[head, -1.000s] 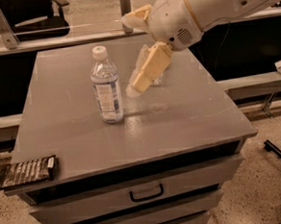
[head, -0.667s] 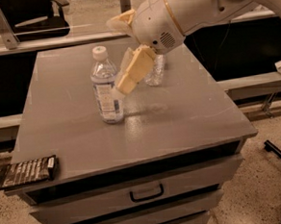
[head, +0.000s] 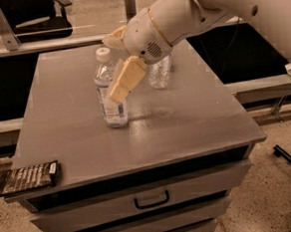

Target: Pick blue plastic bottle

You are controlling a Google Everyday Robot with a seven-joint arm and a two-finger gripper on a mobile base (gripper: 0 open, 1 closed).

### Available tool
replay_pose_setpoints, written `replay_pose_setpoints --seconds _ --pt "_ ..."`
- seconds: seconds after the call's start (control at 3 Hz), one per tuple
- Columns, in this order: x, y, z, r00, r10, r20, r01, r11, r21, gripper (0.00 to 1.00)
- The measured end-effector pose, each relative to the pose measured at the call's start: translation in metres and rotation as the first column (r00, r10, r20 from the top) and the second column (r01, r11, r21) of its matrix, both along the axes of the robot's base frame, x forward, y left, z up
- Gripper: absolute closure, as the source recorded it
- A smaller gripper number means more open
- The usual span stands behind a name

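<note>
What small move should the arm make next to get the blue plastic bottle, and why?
Probably ease the gripper slightly toward the blue plastic bottle before closing. Its jaws look open, one in front of the upright bottle and one behind its cap, but they overlap only the side nearer the smaller bottle.
</note>
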State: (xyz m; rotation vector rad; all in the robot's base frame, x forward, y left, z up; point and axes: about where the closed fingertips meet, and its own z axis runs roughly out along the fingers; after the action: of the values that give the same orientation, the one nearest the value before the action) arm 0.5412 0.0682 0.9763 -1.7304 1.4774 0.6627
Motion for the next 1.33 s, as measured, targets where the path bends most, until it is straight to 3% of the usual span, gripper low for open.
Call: replay_pose_setpoints --seconds 0.33,0.67,1.33 --pt "0.005 0.003 -0.018 0.9983 0.006 -0.058 -0.005 1.0 0.017 0.16" --pt "0.005 0.007 -0.027 0.9955 0.019 -0.093 -0.016 0.999 0.031 0.41" --pt "0.006 -0.005 -0.015 0.9941 0.017 -0.107 -0.011 0.998 0.059 0.87"
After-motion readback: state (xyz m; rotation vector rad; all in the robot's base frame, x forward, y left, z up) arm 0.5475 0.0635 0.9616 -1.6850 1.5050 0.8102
